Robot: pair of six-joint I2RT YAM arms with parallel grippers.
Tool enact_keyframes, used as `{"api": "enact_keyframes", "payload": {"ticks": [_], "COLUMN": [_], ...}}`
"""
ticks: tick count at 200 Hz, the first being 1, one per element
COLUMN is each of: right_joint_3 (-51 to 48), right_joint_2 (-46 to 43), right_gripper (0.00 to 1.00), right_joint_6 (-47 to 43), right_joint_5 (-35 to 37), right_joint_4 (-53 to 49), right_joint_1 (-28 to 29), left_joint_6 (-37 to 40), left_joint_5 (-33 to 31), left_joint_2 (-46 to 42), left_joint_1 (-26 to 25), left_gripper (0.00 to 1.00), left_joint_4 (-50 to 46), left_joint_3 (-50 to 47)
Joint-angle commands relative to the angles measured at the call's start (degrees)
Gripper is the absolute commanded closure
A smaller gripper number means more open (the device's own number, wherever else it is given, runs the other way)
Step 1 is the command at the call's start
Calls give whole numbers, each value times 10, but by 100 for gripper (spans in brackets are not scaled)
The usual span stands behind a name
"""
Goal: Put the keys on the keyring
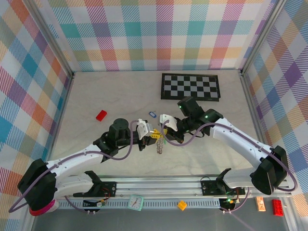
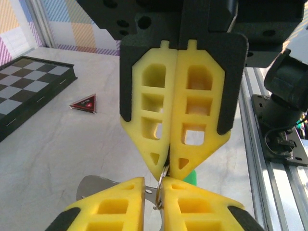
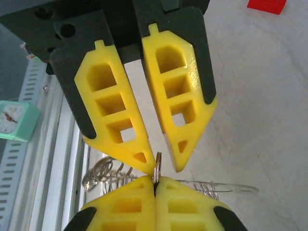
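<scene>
A chequered board (image 1: 190,86) lies far back, a red block (image 1: 101,115) left.

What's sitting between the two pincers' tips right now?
Only the thin silvery metal keyring. The right wrist view shows its edge sticking out of the shut right pincer into the gap of the slightly open left pincer.

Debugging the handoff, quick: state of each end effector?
Left end effector: slightly open, tips straddling the keyring.
Right end effector: shut on the keyring.
</scene>
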Motion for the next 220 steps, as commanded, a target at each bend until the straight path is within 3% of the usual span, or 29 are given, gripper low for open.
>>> {"api": "enact_keyframes", "payload": {"ticks": [1, 28, 44, 69, 137, 220], "right_joint_3": [25, 17, 1, -39, -148, -160], "right_joint_2": [3, -4, -15, -40, -90, -64], "right_gripper": [100, 100, 100, 79, 60, 59], "right_joint_6": [-25, -11, 6, 51, 146, 144], "right_joint_5": [-22, -38, -44, -52, -18, 23], "right_joint_4": [-24, -2, 22, 72, 168, 216], "right_joint_1": [12, 12, 9, -11, -27, -8], "left_joint_6": [24, 29, 28, 21, -56, -124], "left_joint_5": [6, 11, 12, 8, -22, -27], "left_joint_2": [12, 16, 13, 3, -12, 5], "left_joint_1": [1, 1, 1, 1, 2, 1], "left_gripper": [91, 100, 100, 100, 100, 100], "left_joint_4": [-35, -43, -41, -19, 128, 228], "left_joint_3": [22, 26, 24, 7, -58, -94]}}
